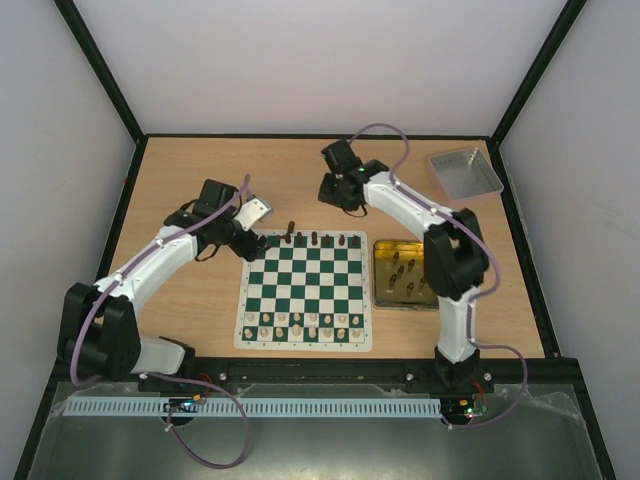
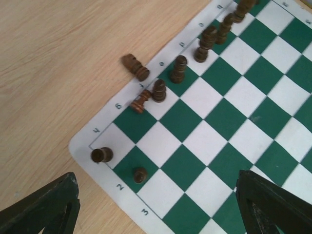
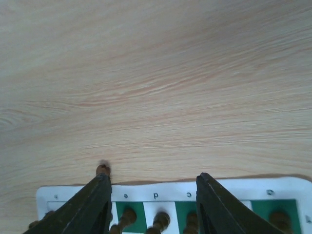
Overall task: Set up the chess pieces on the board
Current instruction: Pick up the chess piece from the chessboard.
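Top external: board [image 1: 305,290] mid-table, dark chess pieces [image 1: 314,238] on its far row, more in gold tin [image 1: 405,275].
Left wrist: left gripper [image 2: 158,195] fingers wide apart, empty, over a board corner. Toppled piece [image 2: 141,101] on a square and lying piece [image 2: 135,67] off the mat, both too small to tell from above.
Right wrist: right gripper [image 3: 153,192] fingers apart, empty, over the far edge.

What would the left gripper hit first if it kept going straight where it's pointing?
Likely the small dark piece standing near the board corner, just ahead of the open left gripper; depth is unclear, so it might touch the board first.
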`<act>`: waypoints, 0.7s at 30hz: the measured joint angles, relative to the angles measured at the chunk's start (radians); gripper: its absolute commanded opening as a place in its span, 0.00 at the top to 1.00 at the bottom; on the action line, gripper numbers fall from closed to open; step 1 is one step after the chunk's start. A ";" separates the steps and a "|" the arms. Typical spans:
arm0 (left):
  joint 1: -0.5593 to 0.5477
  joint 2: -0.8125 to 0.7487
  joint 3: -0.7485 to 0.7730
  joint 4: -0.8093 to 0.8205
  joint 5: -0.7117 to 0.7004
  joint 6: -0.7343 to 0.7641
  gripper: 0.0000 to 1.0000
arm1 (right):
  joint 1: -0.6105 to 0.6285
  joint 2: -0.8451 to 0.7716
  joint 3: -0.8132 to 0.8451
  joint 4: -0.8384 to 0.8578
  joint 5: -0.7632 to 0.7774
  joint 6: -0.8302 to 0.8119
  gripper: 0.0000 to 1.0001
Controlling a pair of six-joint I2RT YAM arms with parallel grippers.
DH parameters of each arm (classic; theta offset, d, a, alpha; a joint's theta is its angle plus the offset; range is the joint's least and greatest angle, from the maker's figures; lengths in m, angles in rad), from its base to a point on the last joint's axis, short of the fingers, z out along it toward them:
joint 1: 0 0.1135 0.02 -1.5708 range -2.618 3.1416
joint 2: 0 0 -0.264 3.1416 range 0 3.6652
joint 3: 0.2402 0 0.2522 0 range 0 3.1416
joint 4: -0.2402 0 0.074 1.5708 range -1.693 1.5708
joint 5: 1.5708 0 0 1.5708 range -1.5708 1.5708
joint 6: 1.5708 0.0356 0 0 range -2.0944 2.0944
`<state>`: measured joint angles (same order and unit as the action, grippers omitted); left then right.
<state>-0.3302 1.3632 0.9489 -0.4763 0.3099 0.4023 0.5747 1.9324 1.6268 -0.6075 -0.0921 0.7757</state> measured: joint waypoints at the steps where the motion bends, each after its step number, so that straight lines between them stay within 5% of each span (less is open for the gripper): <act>1: 0.009 0.000 0.000 0.005 0.000 -0.009 0.12 | 0.003 0.042 0.033 -0.009 -0.010 0.003 0.55; 21: 0.389 -0.053 0.006 -0.017 0.154 -0.074 0.10 | 0.135 0.471 0.582 -0.280 -0.072 0.071 0.60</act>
<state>0.0586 1.3106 0.9546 -0.4934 0.4641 0.3279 0.7101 2.4035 2.2086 -0.8879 -0.1638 0.8463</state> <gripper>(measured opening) 0.898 0.408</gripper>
